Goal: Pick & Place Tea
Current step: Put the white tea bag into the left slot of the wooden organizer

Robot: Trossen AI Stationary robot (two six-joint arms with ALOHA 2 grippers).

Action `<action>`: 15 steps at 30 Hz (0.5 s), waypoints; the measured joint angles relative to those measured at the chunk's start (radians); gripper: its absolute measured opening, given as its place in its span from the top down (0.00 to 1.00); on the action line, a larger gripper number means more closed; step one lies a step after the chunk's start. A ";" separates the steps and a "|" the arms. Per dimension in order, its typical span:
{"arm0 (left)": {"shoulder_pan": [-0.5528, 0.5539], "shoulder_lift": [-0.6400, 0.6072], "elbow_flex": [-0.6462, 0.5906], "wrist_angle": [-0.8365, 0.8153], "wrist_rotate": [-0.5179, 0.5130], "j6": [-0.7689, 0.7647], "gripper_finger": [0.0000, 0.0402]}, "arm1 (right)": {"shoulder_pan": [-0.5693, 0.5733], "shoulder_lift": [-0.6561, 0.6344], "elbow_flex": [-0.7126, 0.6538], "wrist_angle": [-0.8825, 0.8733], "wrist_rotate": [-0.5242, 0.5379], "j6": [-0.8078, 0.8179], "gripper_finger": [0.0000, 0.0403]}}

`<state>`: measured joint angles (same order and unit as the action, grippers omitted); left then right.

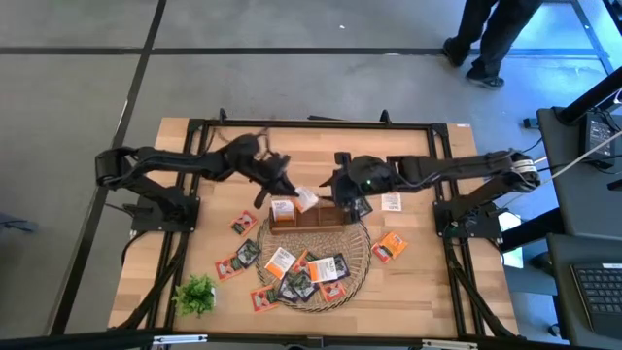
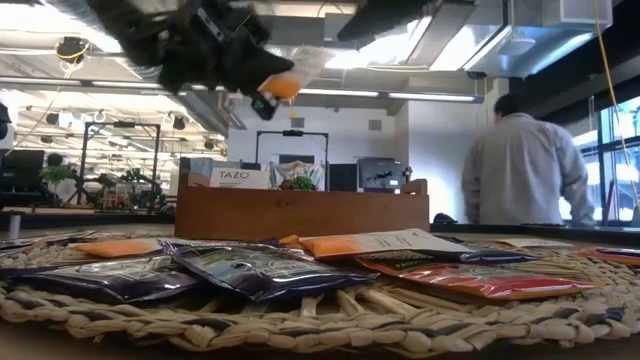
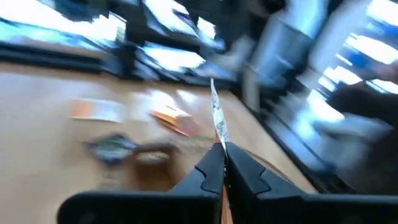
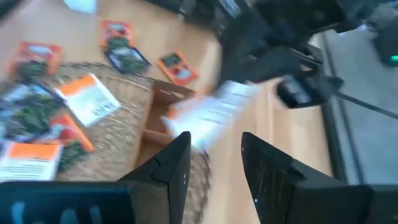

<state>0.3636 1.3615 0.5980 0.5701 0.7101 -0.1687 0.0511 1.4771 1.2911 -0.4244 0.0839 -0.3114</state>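
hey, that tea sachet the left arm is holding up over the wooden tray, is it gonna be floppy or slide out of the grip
Probably thin and a bit bendy: the left pincer is shut on the white-and-orange sachet by one edge, and it stands edge-on like a flat sheet. Likely very light. Its printed wrapper could be slick, so a small edge pinch might slip.

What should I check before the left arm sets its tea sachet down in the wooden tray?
1. Left end effector shut on the white-and-orange sachet: ok.
2. Sachet held above the wooden tray, not yet inside: ok.
3. Right end effector open, holding nothing: ok.
4. Right end effector clear of the drop path: not ok, it hangs close over the tray's right end.
5. Free compartment under the sachet: cannot tell; one already stands in the left compartment.
6. Wicker mat steady under the tray: ok.
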 joint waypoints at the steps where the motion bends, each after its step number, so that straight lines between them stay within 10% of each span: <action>1: 0.000 -0.015 -0.043 0.080 -0.080 -0.024 0.99 | -0.012 -0.002 0.000 0.010 -0.020 0.013 0.64; 5: -0.035 -0.087 -0.168 0.252 -0.352 0.017 0.99 | -0.068 0.022 0.000 0.082 -0.027 0.054 0.64; 15: -0.212 -0.138 -0.232 0.229 -0.640 0.137 0.99 | -0.142 0.173 0.000 0.279 -0.027 0.070 0.64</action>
<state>0.1512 1.2236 0.3656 0.7987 0.0706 -0.0319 -0.0913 1.6506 1.2911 -0.1450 0.0569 -0.2412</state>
